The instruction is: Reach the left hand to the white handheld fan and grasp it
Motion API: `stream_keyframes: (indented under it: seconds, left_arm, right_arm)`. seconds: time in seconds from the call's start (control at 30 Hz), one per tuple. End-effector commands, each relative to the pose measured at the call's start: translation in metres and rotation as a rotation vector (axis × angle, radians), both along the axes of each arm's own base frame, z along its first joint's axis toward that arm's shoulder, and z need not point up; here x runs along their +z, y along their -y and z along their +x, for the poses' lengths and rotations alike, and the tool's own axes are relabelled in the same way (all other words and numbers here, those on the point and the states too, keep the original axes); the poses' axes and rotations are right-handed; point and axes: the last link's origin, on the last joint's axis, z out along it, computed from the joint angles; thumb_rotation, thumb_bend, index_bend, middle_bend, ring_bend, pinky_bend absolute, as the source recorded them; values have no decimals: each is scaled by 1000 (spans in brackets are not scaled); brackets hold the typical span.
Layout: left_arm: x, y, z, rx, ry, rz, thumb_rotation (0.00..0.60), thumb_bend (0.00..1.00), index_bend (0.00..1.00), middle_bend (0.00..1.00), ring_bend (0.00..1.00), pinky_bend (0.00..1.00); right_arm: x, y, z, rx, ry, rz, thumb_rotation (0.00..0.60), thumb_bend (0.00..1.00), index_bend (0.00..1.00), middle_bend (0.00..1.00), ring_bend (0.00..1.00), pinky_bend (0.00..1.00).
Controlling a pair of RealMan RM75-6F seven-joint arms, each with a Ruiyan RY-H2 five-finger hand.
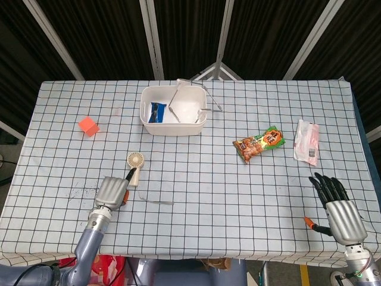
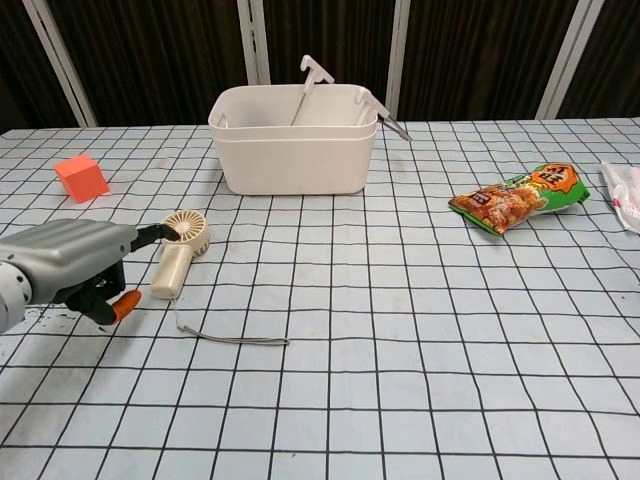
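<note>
The white handheld fan (image 1: 135,163) lies flat on the checked cloth at the front left, round head away from me, handle (image 2: 169,274) toward me, with a thin strap (image 2: 232,339) trailing to the right. My left hand (image 1: 111,192) sits just left of and below the handle, fingers stretched toward the fan. One dark fingertip (image 2: 160,235) reaches beside the fan head (image 2: 187,228). The hand (image 2: 62,264) holds nothing. My right hand (image 1: 337,209) rests at the front right with its fingers spread and empty; the chest view does not show it.
A white basket (image 2: 291,152) with tongs (image 1: 209,109) and a blue packet stands behind the fan. An orange cube (image 1: 88,126) is at the far left. A snack bag (image 2: 518,199) and a white packet (image 1: 307,141) lie to the right.
</note>
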Motion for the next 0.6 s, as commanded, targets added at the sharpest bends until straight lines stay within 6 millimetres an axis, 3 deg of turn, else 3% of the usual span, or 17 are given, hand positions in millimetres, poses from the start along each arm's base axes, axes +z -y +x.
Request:
stream_keyframes:
  seconds: [0.03,0.23,0.33,0.5,0.6]
  left_arm:
    - [12,0,5,-21,32,30,600,698,82,943,925,960]
    - [38,8,3,-68,73,94,600,533,26,788,783,832]
    - [55,18,-7,-94,70,128,600,443,1,585,624,693]
    - [90,45,-34,-112,83,190,600,251,0,171,290,381]
    - [109,62,-51,-121,83,222,600,124,0,20,104,193]
  right_arm:
    - [0,0,0,0,-1,-1,600,208,0,0,0,44]
    - [0,0,-1,-4,-1,2,600,207,0,0,0,43]
    - [0,0,-1,-4,-5,2,600,208,0,0,0,43]
    - [-1,-1,0,-2,-14,4,600,207,0,0,0,44]
    - [-1,-1,0,0,-21,3,600,208,0,0,0,43]
